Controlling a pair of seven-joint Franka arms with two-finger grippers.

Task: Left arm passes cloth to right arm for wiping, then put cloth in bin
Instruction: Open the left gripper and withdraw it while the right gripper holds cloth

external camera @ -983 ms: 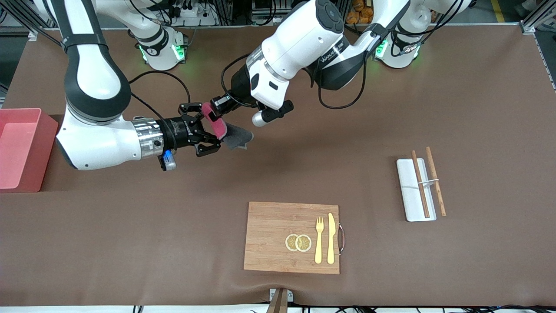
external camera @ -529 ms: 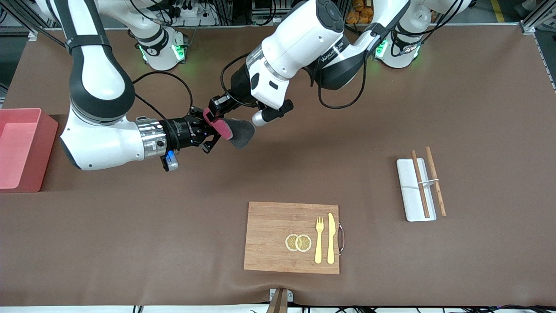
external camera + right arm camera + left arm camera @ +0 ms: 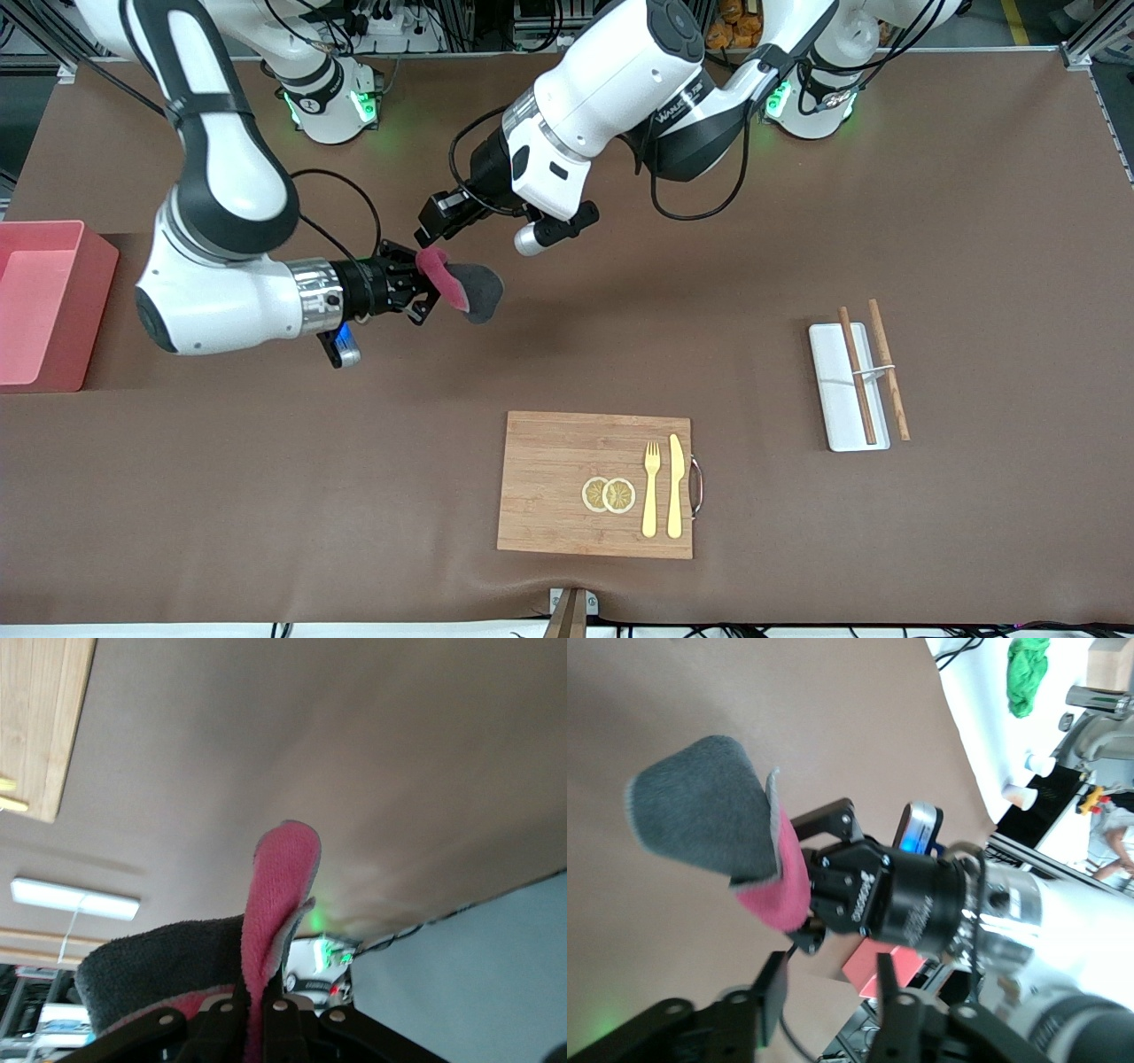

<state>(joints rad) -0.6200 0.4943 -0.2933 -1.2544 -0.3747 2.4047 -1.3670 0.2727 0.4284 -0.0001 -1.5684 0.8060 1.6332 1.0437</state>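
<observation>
1. Table (image 3: 974, 221) is the biggest thing here, brown-covered, with both arms reaching in over the stretch between their bases and the wooden board (image 3: 567, 461).
2. Bin (image 3: 44, 301), the pink box, sits at the right arm's end of the table, well apart from the handover spot.
3. Board carries two lemon slices (image 3: 608, 494), a fork (image 3: 651, 487) and a knife (image 3: 675, 486); it lies nearer the front camera than the grippers' spot.
4. White tray (image 3: 837, 390) with chopsticks (image 3: 858, 374) sits toward the left arm's end, not part of the job.
5. Right gripper (image 3: 423, 279) has its fingers pinched tight on the cloth (image 3: 461, 285), which hangs in the air over bare table, maroon side folded against the grey side. The right wrist view shows the fold (image 3: 279, 904) standing up straight out of the closed fingers.
6. Left gripper (image 3: 434, 221) hovers just above the cloth, fingers spread and not touching it, so the pass looks done.
7. Cloth looks light, soft and floppy; it droops past the fingers. A pinch near the folded edge seems right, and for wiping the loose grey flap should probably go down flat so it doesn't bunch up.
</observation>
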